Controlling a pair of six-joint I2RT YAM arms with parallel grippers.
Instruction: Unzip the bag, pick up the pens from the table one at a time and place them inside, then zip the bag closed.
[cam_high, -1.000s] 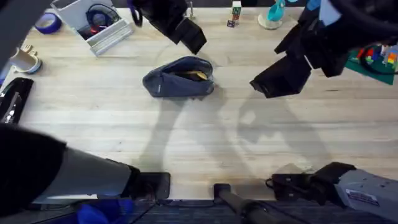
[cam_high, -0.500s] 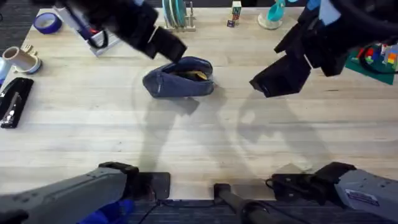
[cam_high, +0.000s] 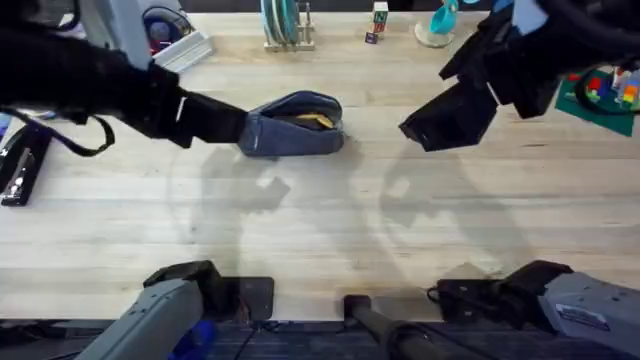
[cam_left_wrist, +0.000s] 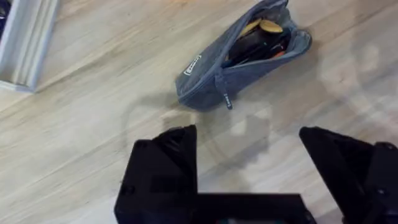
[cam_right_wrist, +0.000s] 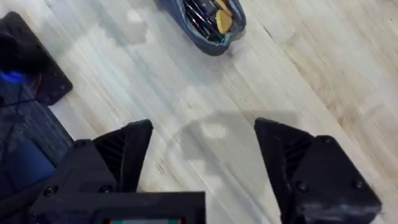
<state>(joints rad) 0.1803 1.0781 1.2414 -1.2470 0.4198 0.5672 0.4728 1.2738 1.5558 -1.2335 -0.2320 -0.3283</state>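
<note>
Left tool (cam_left_wrist: 249, 162), fingers spread and empty, hovers high by the bag's (cam_high: 293, 125) closed end, probably lining up on the zip pull (cam_left_wrist: 227, 99), since the bag lies unzipped mid-worktop (cam_high: 330, 220) with pens (cam_left_wrist: 258, 40) inside; right tool (cam_right_wrist: 202, 152) hangs open, well clear, likely waiting.

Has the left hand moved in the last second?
Yes. The left hand has swung from behind the bag down to its left end, away from the rack.
</note>
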